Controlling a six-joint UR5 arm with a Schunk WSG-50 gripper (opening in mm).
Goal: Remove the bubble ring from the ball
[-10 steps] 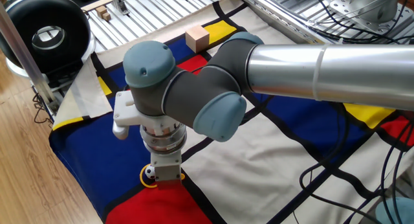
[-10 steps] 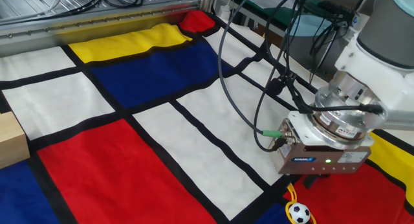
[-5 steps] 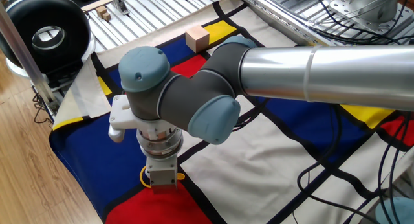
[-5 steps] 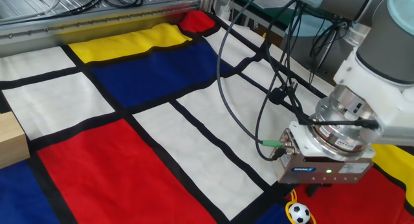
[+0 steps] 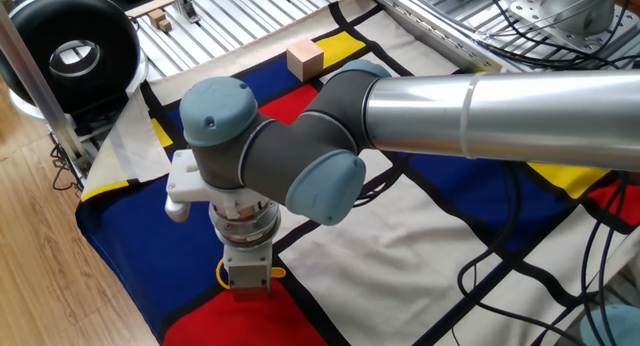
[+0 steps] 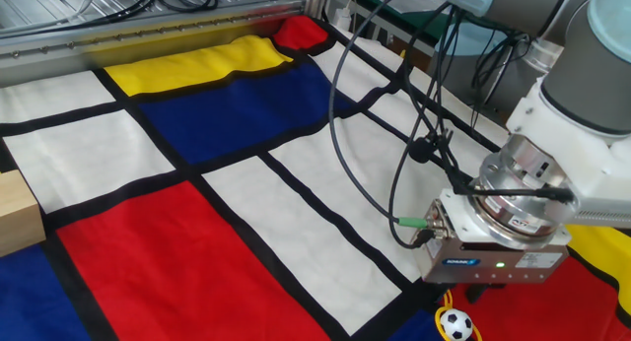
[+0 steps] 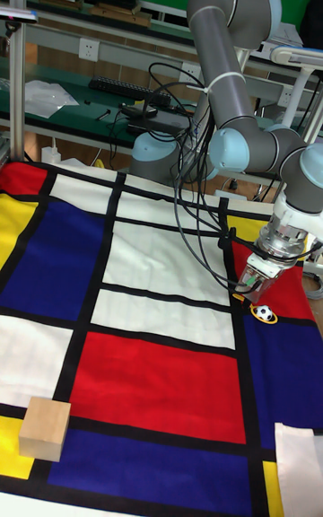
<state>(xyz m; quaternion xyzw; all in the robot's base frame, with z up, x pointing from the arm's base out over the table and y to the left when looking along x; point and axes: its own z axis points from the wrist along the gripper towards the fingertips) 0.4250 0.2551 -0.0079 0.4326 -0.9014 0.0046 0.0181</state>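
Observation:
The ball (image 6: 455, 324), tiny and white with black patches, lies on the patchwork cloth with the yellow bubble ring (image 6: 443, 302) around it. The tall fixed view shows the ball (image 7: 262, 311) and the bubble ring (image 7: 266, 320) just below the wrist. In one fixed view only yellow bits of the bubble ring (image 5: 220, 274) peek out beside the gripper body, and the ball is hidden. My gripper (image 6: 480, 295) points down right beside the ball, low over the cloth. Its fingers are mostly hidden under its body.
A tan wooden cube (image 5: 305, 58) sits far off on the cloth (image 6: 227, 252); the tall fixed view also shows the cube (image 7: 45, 427). Black cables (image 6: 394, 154) hang from the wrist. A round black device (image 5: 70, 51) stands past the table corner.
The gripper has come down toward the cloth and shifted slightly closer to the ball and ring. Ball and ring have not moved.

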